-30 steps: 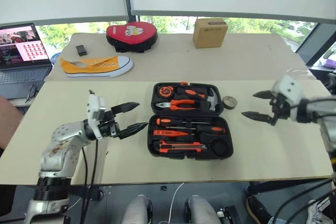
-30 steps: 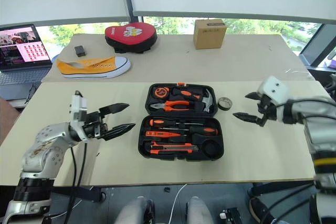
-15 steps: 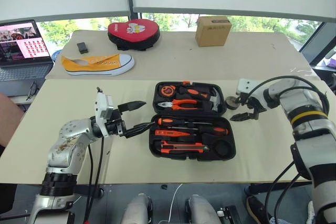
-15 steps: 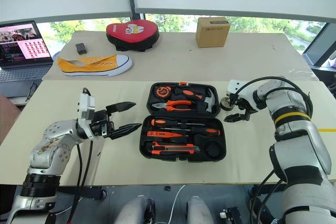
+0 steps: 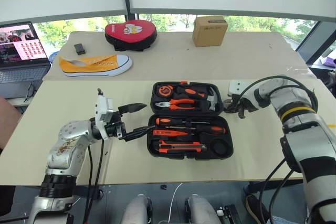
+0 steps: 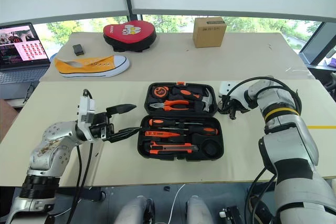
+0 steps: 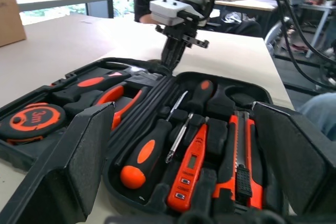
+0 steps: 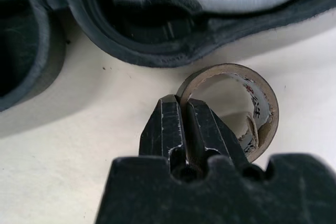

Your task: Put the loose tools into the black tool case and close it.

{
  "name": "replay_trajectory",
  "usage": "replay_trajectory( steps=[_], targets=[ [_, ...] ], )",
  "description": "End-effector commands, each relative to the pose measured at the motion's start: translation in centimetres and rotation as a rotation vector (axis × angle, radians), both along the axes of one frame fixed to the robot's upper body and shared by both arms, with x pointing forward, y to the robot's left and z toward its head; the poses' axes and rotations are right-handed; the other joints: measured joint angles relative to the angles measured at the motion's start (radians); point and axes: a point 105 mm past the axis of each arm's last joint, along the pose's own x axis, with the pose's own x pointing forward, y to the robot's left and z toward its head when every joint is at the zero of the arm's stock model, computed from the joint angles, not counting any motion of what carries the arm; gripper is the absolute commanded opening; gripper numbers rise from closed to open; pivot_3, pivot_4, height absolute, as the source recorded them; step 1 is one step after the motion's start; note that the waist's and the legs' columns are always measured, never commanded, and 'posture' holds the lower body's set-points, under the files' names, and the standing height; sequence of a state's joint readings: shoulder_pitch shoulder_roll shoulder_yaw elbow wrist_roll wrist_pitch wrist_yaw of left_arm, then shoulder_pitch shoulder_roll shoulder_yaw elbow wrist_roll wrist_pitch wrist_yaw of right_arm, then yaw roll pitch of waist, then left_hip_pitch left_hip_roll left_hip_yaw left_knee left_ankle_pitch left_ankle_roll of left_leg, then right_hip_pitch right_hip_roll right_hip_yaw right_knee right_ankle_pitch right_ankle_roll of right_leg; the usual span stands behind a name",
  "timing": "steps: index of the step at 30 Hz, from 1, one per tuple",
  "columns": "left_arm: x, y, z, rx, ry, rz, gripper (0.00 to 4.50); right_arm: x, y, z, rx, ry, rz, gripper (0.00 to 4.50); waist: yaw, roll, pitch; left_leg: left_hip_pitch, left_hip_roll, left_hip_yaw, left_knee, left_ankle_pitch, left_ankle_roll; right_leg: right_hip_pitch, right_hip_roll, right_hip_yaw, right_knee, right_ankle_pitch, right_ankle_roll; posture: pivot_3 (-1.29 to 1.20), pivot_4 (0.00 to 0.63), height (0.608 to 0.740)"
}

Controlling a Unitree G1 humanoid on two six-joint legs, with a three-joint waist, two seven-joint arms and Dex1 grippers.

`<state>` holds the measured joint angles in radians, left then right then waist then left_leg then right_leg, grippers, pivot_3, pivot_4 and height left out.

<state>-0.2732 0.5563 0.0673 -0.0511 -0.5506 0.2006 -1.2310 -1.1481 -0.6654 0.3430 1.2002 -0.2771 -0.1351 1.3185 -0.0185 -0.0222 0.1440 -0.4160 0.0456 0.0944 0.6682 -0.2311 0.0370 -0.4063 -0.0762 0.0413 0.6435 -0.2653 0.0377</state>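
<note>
The case [image 5: 190,119] is lying open mid-table with screwdrivers [image 5: 190,125] and knife [image 5: 178,146] already seated. The right gripper [image 8: 181,121] is pinching the tape roll's [image 8: 247,106] wall just right of it; the left gripper [image 5: 135,119] is waiting spread. Stowing and closing remain.

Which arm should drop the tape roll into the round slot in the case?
Right. Its claw is shut on the tape roll's wall beside the case; the left claw is open at the case's left side.
</note>
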Motion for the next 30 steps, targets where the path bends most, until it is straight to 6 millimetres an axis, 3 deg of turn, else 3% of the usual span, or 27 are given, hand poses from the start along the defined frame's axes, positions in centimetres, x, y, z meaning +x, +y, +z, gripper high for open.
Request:
replay_trajectory(
  steps=[1,3,6,9,14,19,26,30],
  targets=[
    [-2.0,-0.2,0.3,0.035,-0.09,-0.097,4.5,-0.5,0.6,5.7,0.147,-0.133,0.112,0.03,0.001,0.004,0.003,0.0,0.0,0.0,0.0,0.0,0.0,0.0,0.0,0.0,0.0,0.0,0.0,0.0,0.15,0.74],
    [-2.7,-0.2,-0.2,0.05,-0.078,-0.127,4.5,-1.6,2.2,7.1,0.25,-0.171,0.202,0.03,0.001,0.004,0.004,0.0,0.0,0.0,-0.001,0.0,0.0,0.0,-0.001,0.0,-0.001,0.0,0.0,0.0,0.15,0.74],
    [-3.7,-0.3,-0.9,0.058,-0.048,-0.165,4.5,-5.7,3.6,7.1,0.321,-0.032,0.266,0.03,0.002,0.004,0.004,0.0,0.003,-0.001,-0.001,0.0,0.0,0.0,0.001,-0.001,0.0,0.0,0.0,0.0,0.15,0.74],
    [-4.6,-0.3,-1.8,0.081,-0.011,-0.2,4.5,-10.7,4.8,5.6,0.288,0.105,0.331,0.03,0.017,0.005,0.004,0.0,0.003,-0.003,-0.002,0.0,0.0,0.0,0.0,-0.003,0.001,0.0,0.0,0.0,0.15,0.74],
    [-4.8,-0.4,-2.5,0.089,0.004,-0.215,4.5,-15.2,5.5,3.1,0.236,0.248,0.29,0.03,0.019,0.004,0.004,0.0,0.002,-0.003,0.001,-0.001,0.0,0.001,-0.001,-0.002,-0.001,0.0,-0.001,0.0,0.15,0.74],
    [-4.7,-0.7,-2.6,0.084,0.006,-0.221,4.5,-15.7,5.4,1.3,0.198,0.253,0.232,0.03,0.017,0.003,0.004,0.001,0.003,-0.002,0.002,0.0,0.0,0.001,0.0,-0.002,0.0,0.001,-0.001,0.0,0.15,0.74],
    [-4.4,-0.7,-2.7,0.086,0.005,-0.218,4.5,-14.0,5.1,-0.5,0.156,0.199,0.163,0.03,0.016,0.003,0.004,0.001,0.002,-0.003,0.002,0.0,0.0,0.001,0.001,-0.002,0.0,0.001,-0.001,0.0,0.15,0.74],
    [-4.3,-0.5,-2.6,0.09,0.002,-0.204,4.5,-14.3,4.6,-1.3,0.126,0.274,0.116,0.03,0.016,0.003,0.004,0.0,0.002,-0.003,0.002,0.0,0.0,0.001,0.001,-0.002,0.0,0.0,-0.001,0.0,0.15,0.74]
  ],
)
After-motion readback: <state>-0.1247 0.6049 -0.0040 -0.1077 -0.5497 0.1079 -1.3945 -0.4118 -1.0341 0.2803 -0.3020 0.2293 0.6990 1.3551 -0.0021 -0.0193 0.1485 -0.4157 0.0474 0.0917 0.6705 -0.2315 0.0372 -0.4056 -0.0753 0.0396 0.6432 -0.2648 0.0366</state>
